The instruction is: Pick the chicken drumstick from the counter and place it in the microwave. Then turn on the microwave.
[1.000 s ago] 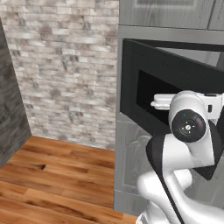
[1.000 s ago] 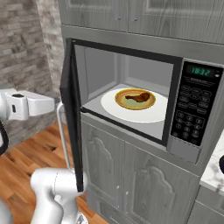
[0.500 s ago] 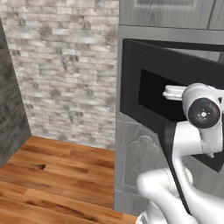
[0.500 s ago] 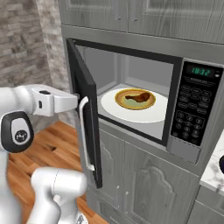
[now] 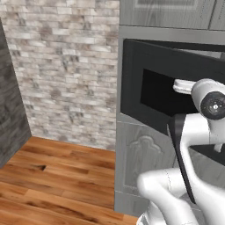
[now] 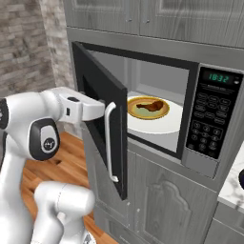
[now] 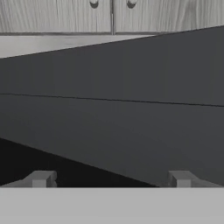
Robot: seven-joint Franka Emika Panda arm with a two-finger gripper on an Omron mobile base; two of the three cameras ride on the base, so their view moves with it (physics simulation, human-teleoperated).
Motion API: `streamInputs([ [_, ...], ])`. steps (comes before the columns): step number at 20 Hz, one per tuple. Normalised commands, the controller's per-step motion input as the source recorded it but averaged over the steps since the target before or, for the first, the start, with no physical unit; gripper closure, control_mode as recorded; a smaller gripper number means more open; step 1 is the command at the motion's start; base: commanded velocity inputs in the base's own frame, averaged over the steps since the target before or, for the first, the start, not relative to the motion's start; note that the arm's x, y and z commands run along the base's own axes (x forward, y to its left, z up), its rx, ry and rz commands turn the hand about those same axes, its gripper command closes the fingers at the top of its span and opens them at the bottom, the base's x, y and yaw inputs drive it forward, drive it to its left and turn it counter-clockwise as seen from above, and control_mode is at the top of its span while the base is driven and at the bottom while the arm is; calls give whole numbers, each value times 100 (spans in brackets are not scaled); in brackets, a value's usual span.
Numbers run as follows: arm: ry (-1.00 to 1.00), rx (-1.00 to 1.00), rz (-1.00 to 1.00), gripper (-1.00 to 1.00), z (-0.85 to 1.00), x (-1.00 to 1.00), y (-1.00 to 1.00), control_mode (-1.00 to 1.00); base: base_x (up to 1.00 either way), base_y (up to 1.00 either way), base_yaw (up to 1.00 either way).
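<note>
The chicken drumstick (image 6: 151,106) already lies in the yellow-brown rimmed bowl (image 6: 147,108) on the white turntable (image 6: 157,121) inside the microwave (image 6: 190,119), centre right of the right base view, so the step in hand looks to be shutting the microwave door (image 6: 102,124) before the keypad (image 6: 206,126) can be used. The gripper (image 7: 111,179) faces the door's dark outer face at close range, its jaws spread wide with nothing between them, the two fingertips (image 7: 40,178) far apart at the bottom of the hand view. The main risk is a push that glances off: the door stands at an angle, and a flat hand pressing on a smooth panel could slide toward the free edge and slip past it, leaving the door ajar. Pushing too fast could slam it and jolt the bowl on the turntable. The white door handle (image 6: 109,143) juts out near the free edge, centre of the right base view, and the gripper hand just beside it could catch there. Room is tight on the right by the grey cabinet fronts (image 6: 162,205); the wooden floor (image 5: 57,176) at lower left of the left base view lies open.
</note>
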Motion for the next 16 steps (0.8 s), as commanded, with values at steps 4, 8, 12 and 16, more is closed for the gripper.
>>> streamInputs([
  [4, -5, 4, 0, -100, -10, 29, -31, -100, 0, 0, 0],
  [8, -3, 4, 0, -100, -7, 38, -31, -100, 0, 0, 0],
  [12, -3, 2, 0, -100, -7, 33, -27, -100, 0, 0, 0],
  [16, -2, 0, 1, -100, -6, 31, -22, -100, 0, 0, 0],
])
